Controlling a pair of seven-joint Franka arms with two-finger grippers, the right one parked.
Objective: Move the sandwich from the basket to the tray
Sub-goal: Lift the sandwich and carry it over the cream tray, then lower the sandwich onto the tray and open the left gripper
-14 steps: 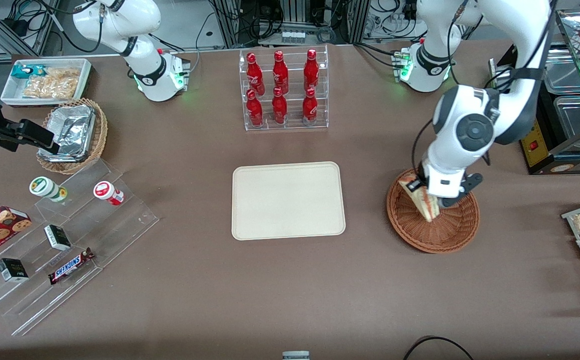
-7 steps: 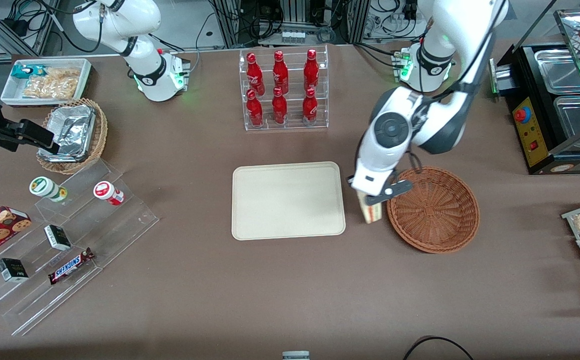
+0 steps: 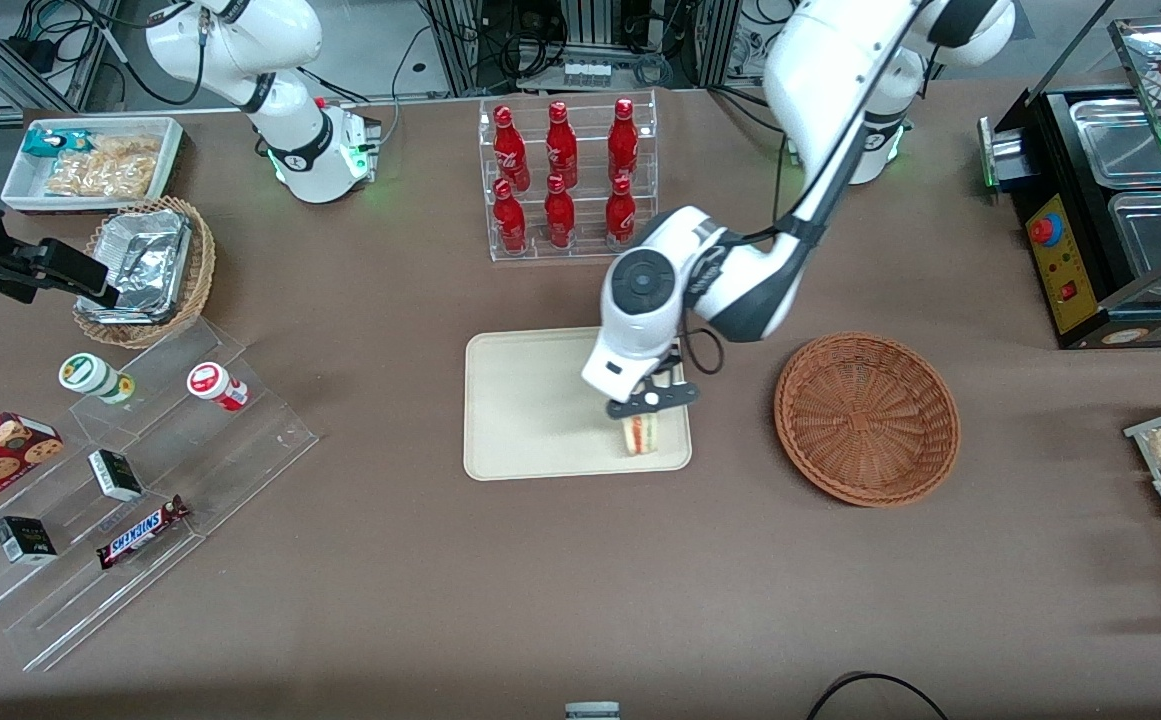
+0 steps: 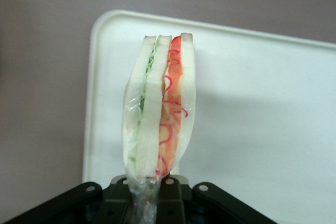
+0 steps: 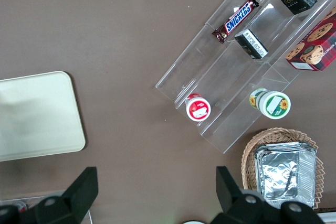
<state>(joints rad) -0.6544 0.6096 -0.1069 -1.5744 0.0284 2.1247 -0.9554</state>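
Observation:
My left gripper (image 3: 646,407) is shut on the sandwich (image 3: 640,432), a wrapped wedge of white bread with green and red filling (image 4: 160,114). It hangs over the corner of the cream tray (image 3: 530,400) that is nearest the front camera and the basket. In the left wrist view the tray (image 4: 262,108) lies under the sandwich, whose clear wrapper is pinched between the black fingers (image 4: 173,203). Whether the sandwich touches the tray I cannot tell. The reddish-brown wicker basket (image 3: 867,417) sits beside the tray toward the working arm's end, with nothing in it.
A clear rack of red bottles (image 3: 565,180) stands farther from the front camera than the tray. Toward the parked arm's end are acrylic steps with snacks (image 3: 120,480), a tan foil-lined basket (image 3: 145,270) and a white snack bin (image 3: 95,165). A black appliance (image 3: 1090,200) stands near the basket.
My gripper has carried the sandwich out of the basket, past its rim, and over the tray's near corner. The basket is left with nothing in it.

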